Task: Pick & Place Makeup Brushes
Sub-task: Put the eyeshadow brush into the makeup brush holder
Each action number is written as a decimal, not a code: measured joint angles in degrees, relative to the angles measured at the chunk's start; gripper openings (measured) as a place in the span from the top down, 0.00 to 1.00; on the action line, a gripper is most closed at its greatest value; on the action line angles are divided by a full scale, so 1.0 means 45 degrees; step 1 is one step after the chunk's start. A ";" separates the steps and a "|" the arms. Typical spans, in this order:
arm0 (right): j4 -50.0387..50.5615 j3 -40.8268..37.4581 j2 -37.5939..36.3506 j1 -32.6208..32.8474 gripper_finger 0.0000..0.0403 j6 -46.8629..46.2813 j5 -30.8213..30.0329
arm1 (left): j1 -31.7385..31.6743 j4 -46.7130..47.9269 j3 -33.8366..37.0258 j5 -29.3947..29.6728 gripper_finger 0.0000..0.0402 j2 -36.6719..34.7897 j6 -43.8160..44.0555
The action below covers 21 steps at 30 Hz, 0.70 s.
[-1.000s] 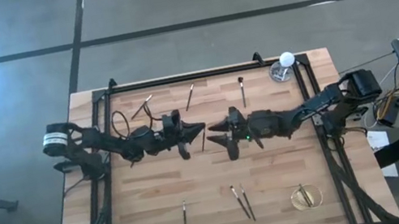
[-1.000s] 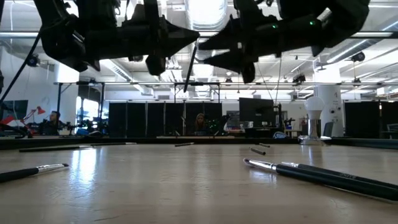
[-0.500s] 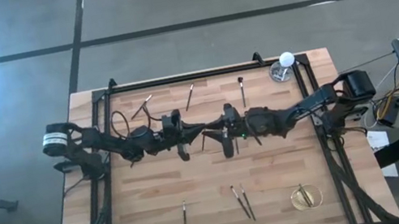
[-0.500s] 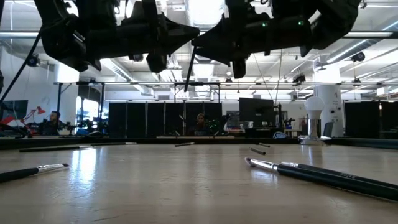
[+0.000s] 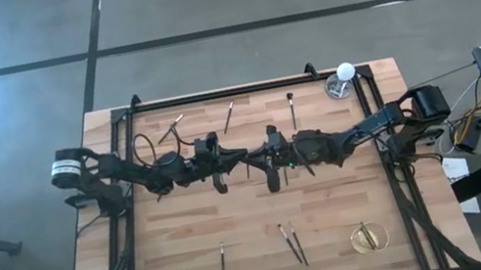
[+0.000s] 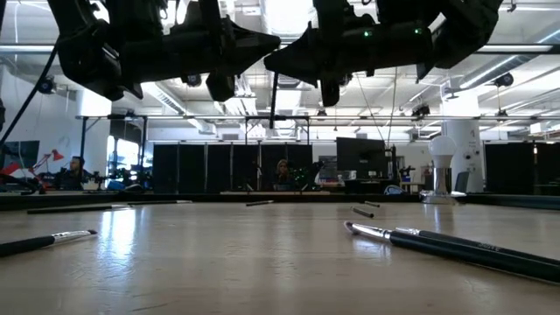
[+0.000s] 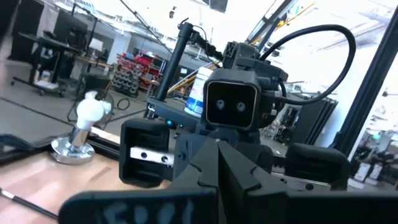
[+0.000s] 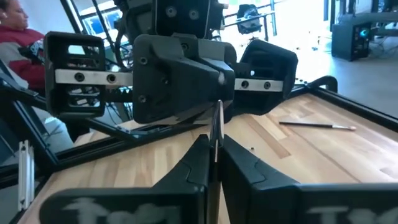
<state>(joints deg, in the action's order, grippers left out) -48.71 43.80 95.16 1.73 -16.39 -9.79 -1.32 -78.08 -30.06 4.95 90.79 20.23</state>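
One makeup brush (image 6: 274, 98), a thin dark stick, hangs upright high above the table's middle, where my two grippers meet tip to tip. My left gripper (image 5: 242, 158) comes from the table's left and my right gripper (image 5: 256, 159) from the right; both are shut on that brush. Other makeup brushes lie flat on the wood: three toward the far edge (image 5: 229, 115), three toward the near edge (image 5: 289, 243). One more stands in a glass (image 5: 369, 237) at the near right. My left gripper holds the brush by its upper end (image 6: 275, 73), coming about level from the table's left. Its own fingers hide the contact. The brush hangs below them, clear of the table. My right gripper pinches the brush's shaft (image 8: 217, 127) between its two fingers (image 8: 198, 163), coming level from the table's right and lying across the shaft. The brush stands upright in the hold, lifted well clear of the table.
A small metal stand with a white ball (image 5: 344, 71) sits at the far right corner. Black frame rails (image 5: 214, 94) run along the far, left and right edges. In the low view a long brush (image 6: 455, 248) lies at the near right and another (image 6: 48, 238) at the near left.
My right gripper has edged toward the left gripper and shut its wide-open fingers on the hanging brush. The brush, which slanted below the left fingertips, now hangs upright. My left gripper has stayed shut.
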 joint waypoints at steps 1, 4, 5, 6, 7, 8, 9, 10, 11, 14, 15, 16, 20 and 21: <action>0.0169 0.0002 -0.0081 0.0012 0.96 0.0003 -0.0004 | -0.0058 0.0053 0.0017 -0.0005 0.99 -0.0033 0.0193; 0.1195 -0.0023 -0.0660 0.0151 0.96 0.0001 -0.0105 | -0.0157 0.0288 0.0172 -0.0098 0.97 -0.0093 0.0321; 0.1575 -0.0021 -0.0909 0.0235 0.96 -0.0003 -0.0155 | -0.0167 0.0346 0.0268 -0.0099 0.95 -0.0155 0.0353; 0.1974 -0.0023 -0.1150 0.0346 0.96 0.0000 -0.0189 | -0.0188 0.0327 0.0338 -0.0102 0.94 -0.0212 0.0391; 0.2364 -0.0030 -0.1420 0.0480 0.96 -0.0001 -0.0190 | -0.0203 0.0231 0.0400 -0.0105 0.92 -0.0294 0.0406; 0.2814 -0.0049 -0.1713 0.0650 0.96 -0.0013 -0.0216 | -0.0219 0.0244 0.0520 -0.0127 0.90 -0.0425 0.0429; 0.3251 -0.0050 -0.2010 0.0852 0.96 -0.0037 -0.0354 | -0.0224 0.0280 0.0625 -0.0132 0.89 -0.0502 0.0435; 0.3748 -0.0047 -0.2346 0.1060 0.96 -0.0085 -0.0593 | -0.0238 0.0358 0.0682 -0.0142 0.87 -0.0582 0.0431; 0.4433 -0.0047 -0.2730 0.1308 0.96 -0.0212 -0.0819 | -0.0238 0.0416 0.0820 -0.0151 0.86 -0.0665 0.0412; 0.6579 -0.0056 -0.3766 0.2184 0.96 -0.0986 -0.1683 | -0.0239 0.0456 0.1120 -0.0286 0.83 -0.0829 0.0119; 0.7290 -0.0071 -0.4082 0.2540 0.97 -0.1321 -0.2067 | -0.0239 0.0455 0.1204 -0.0353 0.83 -0.0841 0.0019; 0.7916 -0.0068 -0.4410 0.2897 0.97 -0.1666 -0.2414 | -0.0238 0.0462 0.1252 -0.0434 0.83 -0.0841 -0.0080; 1.0537 -0.0063 -0.5639 0.4831 0.97 -0.3471 -0.4032 | -0.0239 0.0760 0.1347 -0.0517 0.83 -0.0827 -0.0208; 1.1089 -0.0071 -0.5873 0.5411 0.97 -0.4010 -0.4546 | -0.0237 0.0857 0.1350 -0.0516 0.83 -0.0823 -0.0223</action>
<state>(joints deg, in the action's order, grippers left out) 1.19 43.48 68.73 26.08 -34.44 -30.24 -2.38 -74.22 -23.99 2.63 87.09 19.23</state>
